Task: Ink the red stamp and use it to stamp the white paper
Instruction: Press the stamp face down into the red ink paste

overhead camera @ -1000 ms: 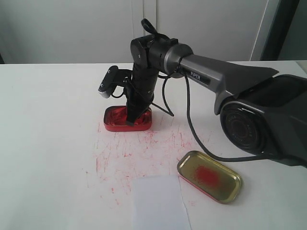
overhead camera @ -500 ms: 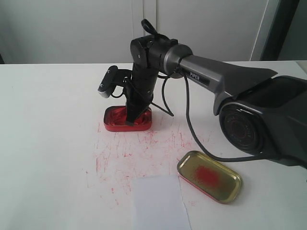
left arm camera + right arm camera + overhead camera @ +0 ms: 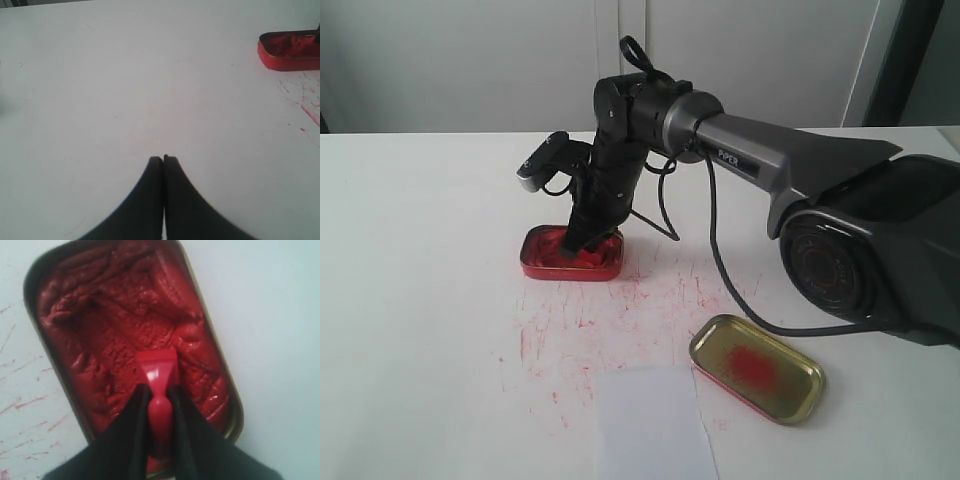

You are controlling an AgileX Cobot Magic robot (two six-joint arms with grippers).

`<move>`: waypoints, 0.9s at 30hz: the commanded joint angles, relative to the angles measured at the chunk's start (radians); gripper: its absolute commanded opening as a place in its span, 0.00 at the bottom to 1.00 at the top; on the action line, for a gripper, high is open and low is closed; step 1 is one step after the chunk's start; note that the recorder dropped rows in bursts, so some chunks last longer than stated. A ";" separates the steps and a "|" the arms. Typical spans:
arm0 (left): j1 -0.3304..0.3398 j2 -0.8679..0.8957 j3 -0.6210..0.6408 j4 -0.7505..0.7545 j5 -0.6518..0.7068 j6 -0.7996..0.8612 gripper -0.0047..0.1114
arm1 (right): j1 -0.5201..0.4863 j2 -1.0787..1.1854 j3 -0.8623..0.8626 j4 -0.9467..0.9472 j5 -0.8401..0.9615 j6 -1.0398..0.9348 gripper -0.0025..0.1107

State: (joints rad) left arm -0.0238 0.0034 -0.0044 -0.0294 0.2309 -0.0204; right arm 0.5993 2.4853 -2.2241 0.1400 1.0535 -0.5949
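The right arm (image 3: 790,165) is a smooth grey tube with white PIPER lettering (image 3: 730,158) just behind its black wrist (image 3: 625,110); farther behind the wrist sits a bulky black round joint (image 3: 830,270); thin black cables (image 3: 712,240) trail below the wrist, one looping above it; beside the wrist juts a small black camera (image 3: 542,162) with a pale tip; the right gripper (image 3: 159,388) and left gripper (image 3: 163,159) have plain black tapered fingers.

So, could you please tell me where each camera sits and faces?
Exterior: off the arms, facing across the table; shows the right arm over the ink tin.
Left wrist: on the left arm, facing bare table past the shut left gripper.
Right wrist: above the tin, looking down past the right gripper holding the red stamp.
Shared: all three show the tin.
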 commanded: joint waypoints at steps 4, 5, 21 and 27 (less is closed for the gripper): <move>0.001 -0.003 0.004 0.000 -0.006 -0.002 0.04 | -0.002 -0.022 0.004 0.074 -0.004 0.050 0.02; 0.001 -0.003 0.004 0.000 -0.006 -0.002 0.04 | -0.002 -0.022 0.004 0.081 -0.004 0.058 0.02; 0.001 -0.003 0.004 0.000 -0.006 -0.002 0.04 | -0.040 -0.022 0.002 0.211 -0.016 0.227 0.02; 0.001 -0.003 0.004 0.000 -0.006 -0.002 0.04 | -0.052 -0.022 0.002 0.270 -0.014 0.264 0.02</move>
State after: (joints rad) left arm -0.0238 0.0034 -0.0044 -0.0294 0.2309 -0.0204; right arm 0.5584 2.4790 -2.2241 0.3620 1.0436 -0.3464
